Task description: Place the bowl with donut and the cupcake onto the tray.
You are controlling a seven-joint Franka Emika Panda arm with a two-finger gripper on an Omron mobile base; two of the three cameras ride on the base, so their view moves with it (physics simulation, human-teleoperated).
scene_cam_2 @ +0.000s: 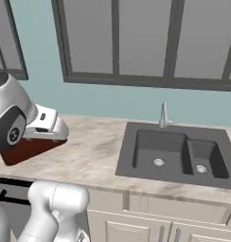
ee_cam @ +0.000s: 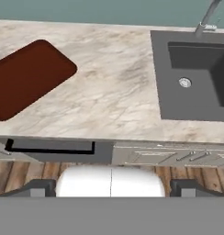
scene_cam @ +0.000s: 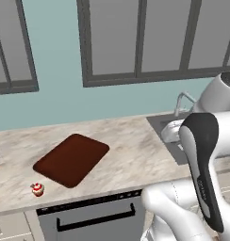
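A pale, beige-veined marble countertop point(scene_cam: 126, 150) runs along under the windows. Flat on it lies the dark reddish-brown rectangular tray with rounded corners point(scene_cam: 72, 159), set at an angle, its surface bare. Near the counter's front edge, just off the tray's near corner and apart from it, stands the tiny cupcake with red wrapper and pale frosting point(scene_cam: 37, 189). To the right, a dark grey double-basin sink point(scene_cam_2: 176, 152) is sunk into the counter, a silver faucet point(scene_cam_2: 163, 115) standing behind it.
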